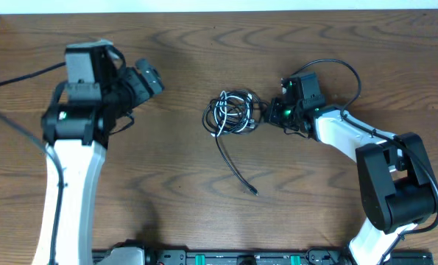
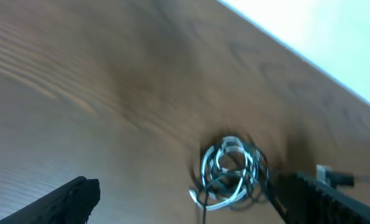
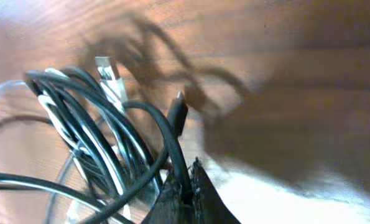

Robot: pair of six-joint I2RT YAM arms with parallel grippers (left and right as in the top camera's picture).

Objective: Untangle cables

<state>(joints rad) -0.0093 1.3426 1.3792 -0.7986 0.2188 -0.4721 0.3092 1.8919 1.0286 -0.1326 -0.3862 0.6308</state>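
Observation:
The cables (image 1: 233, 112) lie as a small tangle of black and white loops in the middle of the table, and one black tail (image 1: 238, 171) trails toward the front. My right gripper (image 1: 267, 115) is at the tangle's right edge. In the right wrist view it (image 3: 188, 186) is shut on a black cable (image 3: 172, 146) whose plug end (image 3: 179, 112) sticks up past the fingertips. A white plug (image 3: 107, 68) shows among the loops. My left gripper (image 1: 151, 79) hangs open well to the left of the tangle. In the left wrist view its fingers (image 2: 69, 198) stand wide apart, with the tangle (image 2: 229, 171) ahead.
Thicker black wires (image 1: 16, 77) run from the left arm's wrist across the back left of the table. A black wire (image 1: 336, 66) loops over the right wrist. The table's back edge (image 1: 219, 10) lies beyond the tangle.

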